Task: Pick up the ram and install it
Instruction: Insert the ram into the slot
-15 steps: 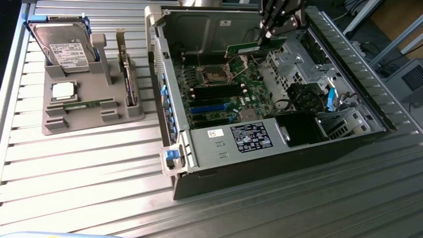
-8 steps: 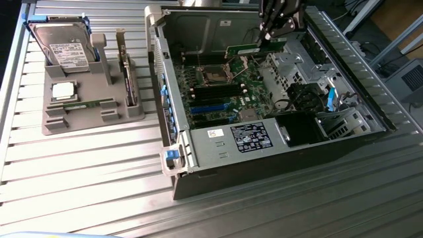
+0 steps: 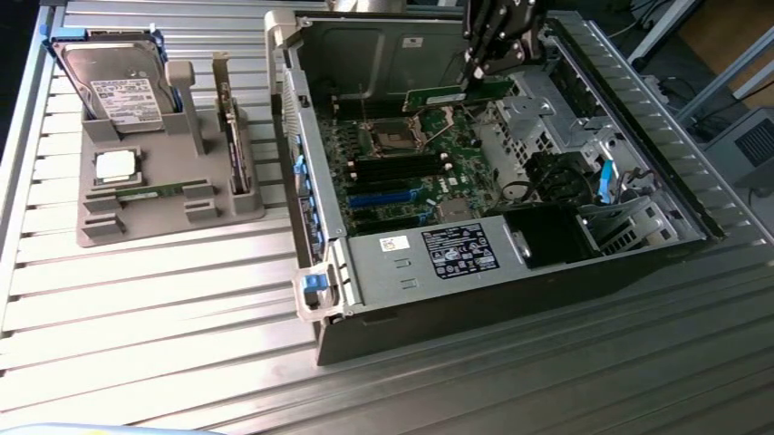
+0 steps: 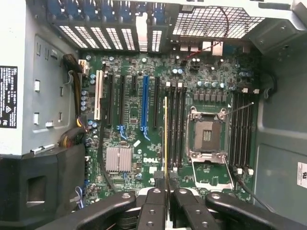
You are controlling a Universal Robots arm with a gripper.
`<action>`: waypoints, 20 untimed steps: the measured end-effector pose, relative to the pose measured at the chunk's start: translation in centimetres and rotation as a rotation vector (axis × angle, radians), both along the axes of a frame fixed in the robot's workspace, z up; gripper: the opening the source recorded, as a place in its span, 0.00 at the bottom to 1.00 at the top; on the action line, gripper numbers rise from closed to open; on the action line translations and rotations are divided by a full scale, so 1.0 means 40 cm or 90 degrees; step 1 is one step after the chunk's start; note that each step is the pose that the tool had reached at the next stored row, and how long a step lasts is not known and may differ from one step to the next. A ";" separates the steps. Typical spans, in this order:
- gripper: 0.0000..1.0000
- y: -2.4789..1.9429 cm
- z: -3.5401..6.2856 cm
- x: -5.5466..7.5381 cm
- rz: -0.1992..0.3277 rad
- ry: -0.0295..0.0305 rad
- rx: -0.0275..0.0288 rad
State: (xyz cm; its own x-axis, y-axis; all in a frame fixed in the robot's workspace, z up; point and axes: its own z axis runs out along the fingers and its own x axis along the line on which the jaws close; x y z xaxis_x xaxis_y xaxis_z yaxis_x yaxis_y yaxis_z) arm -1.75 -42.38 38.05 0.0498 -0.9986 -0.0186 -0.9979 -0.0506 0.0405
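Observation:
My gripper [image 3: 487, 72] hangs inside the open computer case [image 3: 317, 272], shut on the ram [image 3: 450, 94], a thin green stick held level above the motherboard [image 3: 423, 163]. In the wrist view the ram [image 4: 166, 139] shows edge-on as a thin gold line between my fingers [image 4: 152, 207]. It lines up beside the black memory slots [image 4: 175, 129] next to the empty processor socket [image 4: 207, 135]. A twin ram stick [image 3: 158, 191] lies in the grey holder [image 3: 103, 234] at the exterior view's left.
The grey holder also carries a hard drive [image 3: 115, 86], a square silver processor chip [image 3: 118, 164] and an upright expansion card [image 3: 227, 136]. More memory slots [image 4: 240, 129] lie past the socket. A blue card slot [image 4: 144, 108], a heatsink [image 4: 118, 159] and the drive cage [image 3: 538, 109] surround the work area.

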 end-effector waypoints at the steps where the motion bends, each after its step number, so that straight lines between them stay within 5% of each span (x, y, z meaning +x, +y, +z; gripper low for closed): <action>1: 0.13 0.000 -0.013 -0.007 -0.006 0.0000 -0.0001; 8: 0.13 0.000 -0.055 -0.023 -0.023 0.0000 0.0000; 12: 0.13 0.020 -0.082 -0.026 -0.023 0.0000 0.0001; 20: 0.13 0.030 -0.126 -0.040 -0.024 0.0000 0.0000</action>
